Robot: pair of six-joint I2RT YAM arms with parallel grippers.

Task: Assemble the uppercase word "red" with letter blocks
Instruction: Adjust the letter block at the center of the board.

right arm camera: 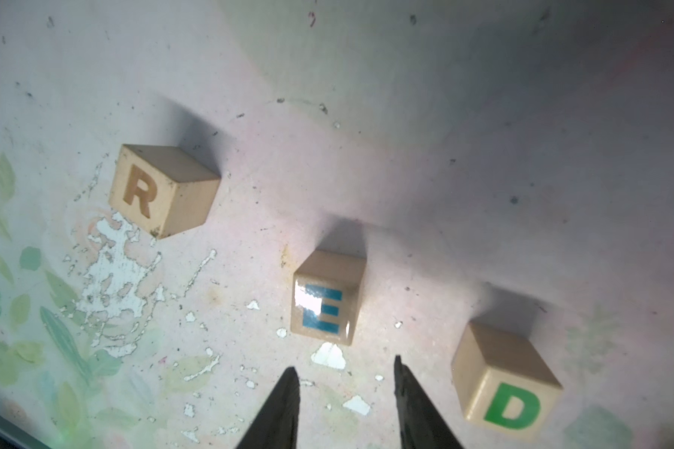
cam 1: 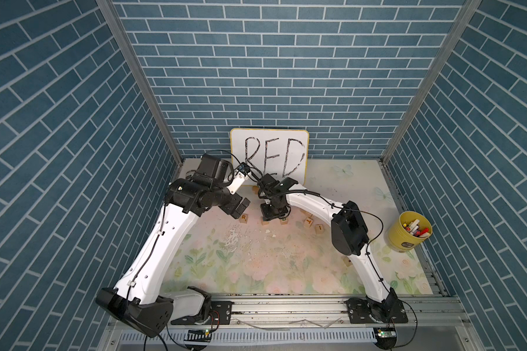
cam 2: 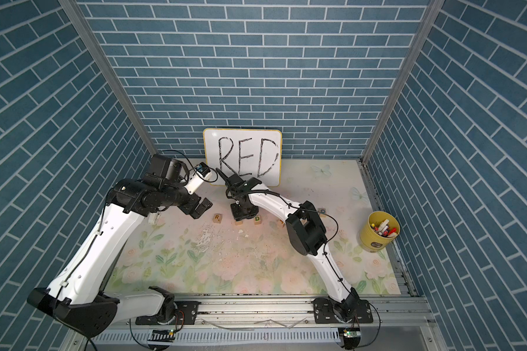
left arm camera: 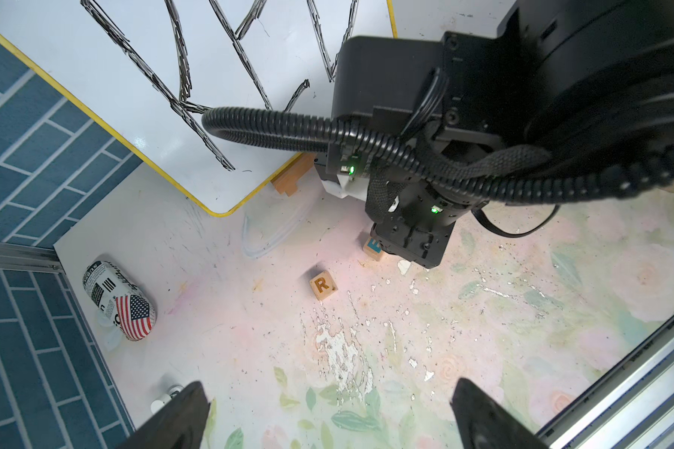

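Observation:
Three letter blocks lie in a loose row on the floral mat: the R block (right arm camera: 164,190) in orange-brown, the E block (right arm camera: 327,299) in blue, the D block (right arm camera: 506,381) in green. Gaps separate them. My right gripper (right arm camera: 344,365) stands open just short of the E block, with nothing between its fingers. In both top views it hangs over the E block (cam 1: 265,222), between the R block (cam 1: 243,218) and the D block (cam 1: 284,219). My left gripper (left arm camera: 329,388) is wide open and empty, hovering left of the R block (left arm camera: 323,286).
A white board (cam 1: 270,155) with handwritten RED leans on the back wall. Spare blocks T (cam 1: 308,221) and I (cam 1: 319,228) lie right of the row. A yellow cup (cam 1: 408,232) of markers stands far right. A flag-printed can (left arm camera: 119,307) lies by the left wall.

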